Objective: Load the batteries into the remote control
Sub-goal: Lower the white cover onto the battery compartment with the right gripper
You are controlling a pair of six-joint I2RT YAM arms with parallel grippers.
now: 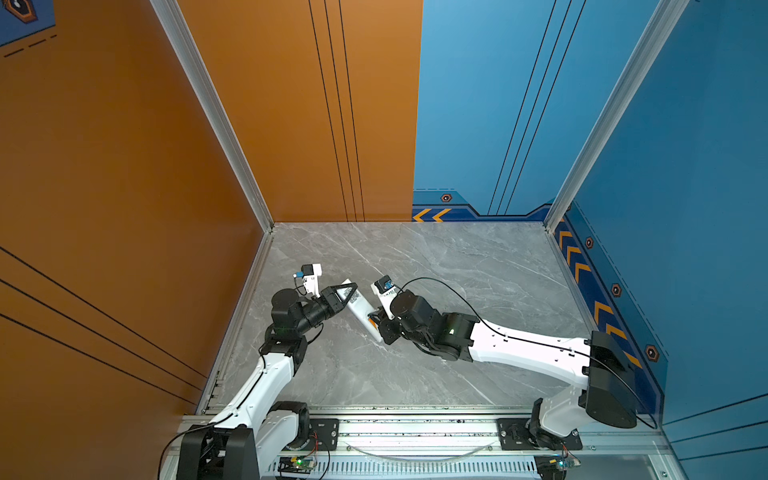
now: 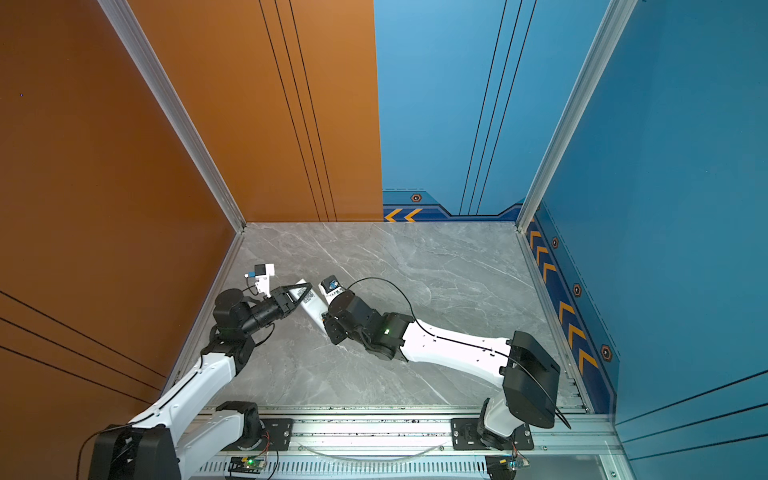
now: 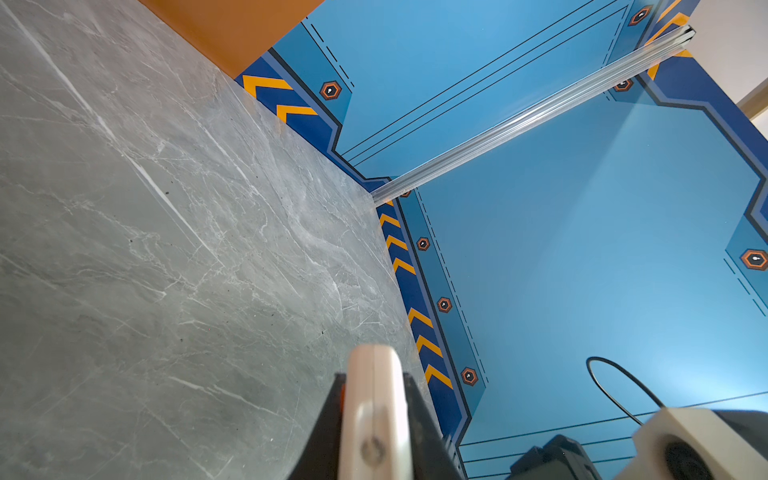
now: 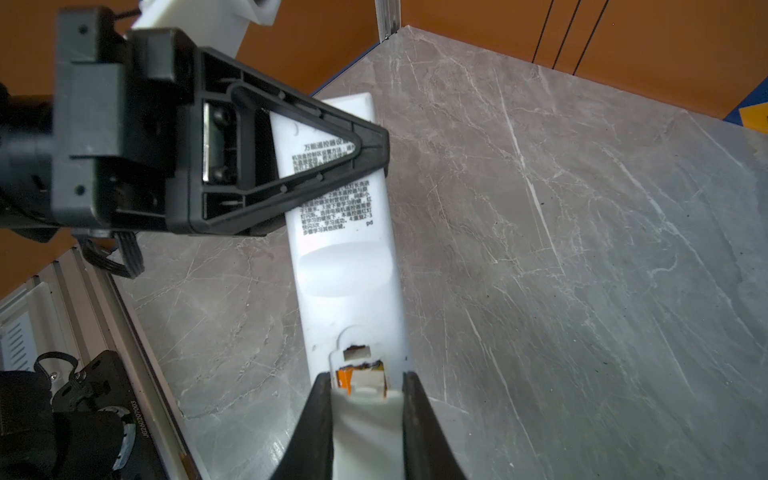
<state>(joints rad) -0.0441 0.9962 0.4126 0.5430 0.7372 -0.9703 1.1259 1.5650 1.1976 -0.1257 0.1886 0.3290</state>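
— White remote (image 1: 360, 309): where do you have it?

— I see it left of the table's (image 1: 478, 291) middle in both top views, about 9 o'clock from centre. It runs from 11 o'clock down to 5 o'clock. Its back faces up, with black print on it.

— What is the left gripper (image 1: 351, 291) doing?

— It reaches in from 8 o'clock and is clamped tight on the remote's 11 o'clock half. On my left wrist feed the remote sits edge-on between the 2 black fingers (image 3: 328, 415), which press on its front and back.

— And the right gripper (image 4: 365, 378)?

— It comes in from 4 o'clock, at the 5 o'clock end. Its jaws stand only a little apart, pinched on a white piece that I take for the cover (image 4: 365, 432). That piece lies on the remote's back, over the battery bay.

— Is the bay closed?

— No. On my right wrist feed a gap shows just ahead of the cover's edge.

— Where are the batteries?

— I see 1 orange sliver (image 4: 345, 380) in that gap, inside the bay, beside a pale metal part. I cannot tell whether a 2nd battery lies under the cover.

— Is the remote resting on the table?

— I cannot tell from these views.
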